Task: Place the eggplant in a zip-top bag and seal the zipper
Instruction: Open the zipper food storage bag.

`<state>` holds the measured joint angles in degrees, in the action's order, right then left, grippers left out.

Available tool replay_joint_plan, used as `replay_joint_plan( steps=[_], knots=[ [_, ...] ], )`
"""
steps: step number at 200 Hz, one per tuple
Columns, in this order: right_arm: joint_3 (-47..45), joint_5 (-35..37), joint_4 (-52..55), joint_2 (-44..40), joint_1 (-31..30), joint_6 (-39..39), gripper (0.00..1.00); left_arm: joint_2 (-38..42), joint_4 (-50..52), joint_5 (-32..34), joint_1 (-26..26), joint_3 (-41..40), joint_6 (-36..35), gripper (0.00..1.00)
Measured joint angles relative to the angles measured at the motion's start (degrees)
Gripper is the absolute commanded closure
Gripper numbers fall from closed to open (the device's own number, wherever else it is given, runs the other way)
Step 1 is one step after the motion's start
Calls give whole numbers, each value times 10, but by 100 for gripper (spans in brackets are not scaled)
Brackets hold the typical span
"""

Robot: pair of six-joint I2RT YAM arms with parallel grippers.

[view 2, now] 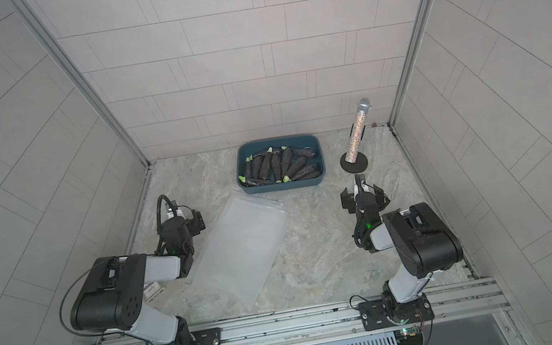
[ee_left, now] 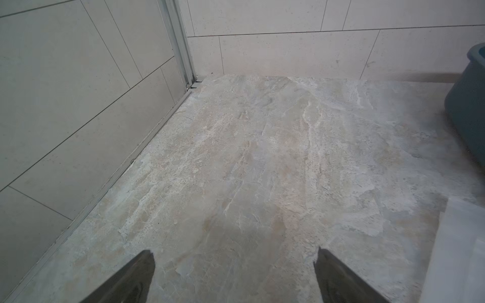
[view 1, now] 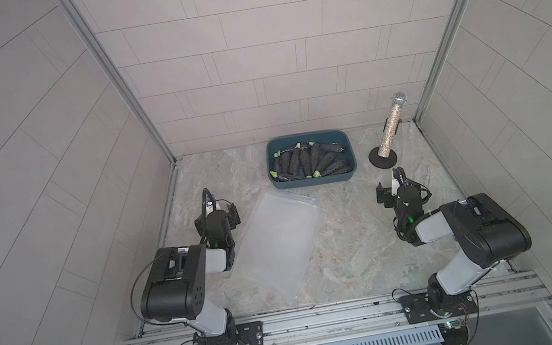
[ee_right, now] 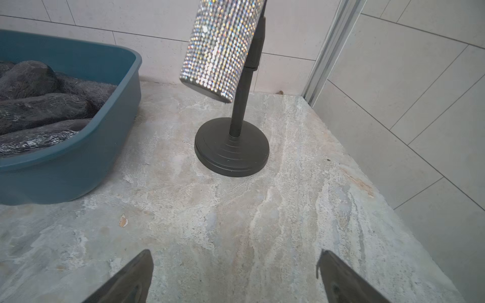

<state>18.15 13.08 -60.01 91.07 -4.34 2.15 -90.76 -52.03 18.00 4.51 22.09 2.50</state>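
Several dark eggplants (view 1: 308, 161) with green stems lie piled in a teal bin (view 1: 313, 180) at the back middle of the table, seen in both top views. The clear zip-top bag (view 1: 278, 242) lies flat and empty on the marble top, in front of the bin and beside my left arm. My left gripper (ee_left: 235, 265) stands open over bare table, left of the bag, whose edge (ee_left: 456, 249) shows in the left wrist view. Open over bare table too is my right gripper (ee_right: 235, 265), in front of the bin's right end, with eggplants (ee_right: 44, 107) in view.
A glittery microphone (view 1: 391, 127) leans on a black round-based stand (ee_right: 232, 147) at the back right, just beyond my right gripper. Tiled walls close in the table on the left, back and right. A metal rail (view 1: 327, 317) runs along the front.
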Motion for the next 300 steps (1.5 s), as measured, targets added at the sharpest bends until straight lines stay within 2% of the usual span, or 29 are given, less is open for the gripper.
replay_joint_plan(
  steps=[164,244,260,282,300],
  knots=[
    [0,0,0,0,0,0,0,0,-1,2,4,0,-10,0],
    [8,-14,15,0,11,7,0,0,6,-23,-9,1,-4,0],
    [8,-27,22,-9,12,5,0,12,51,-16,-10,16,2,0],
    [8,-39,55,-53,10,2,2,35,163,-11,-11,89,4,0],
    [10,-45,90,-104,4,-3,4,65,213,-5,-8,133,9,2]
  ],
)
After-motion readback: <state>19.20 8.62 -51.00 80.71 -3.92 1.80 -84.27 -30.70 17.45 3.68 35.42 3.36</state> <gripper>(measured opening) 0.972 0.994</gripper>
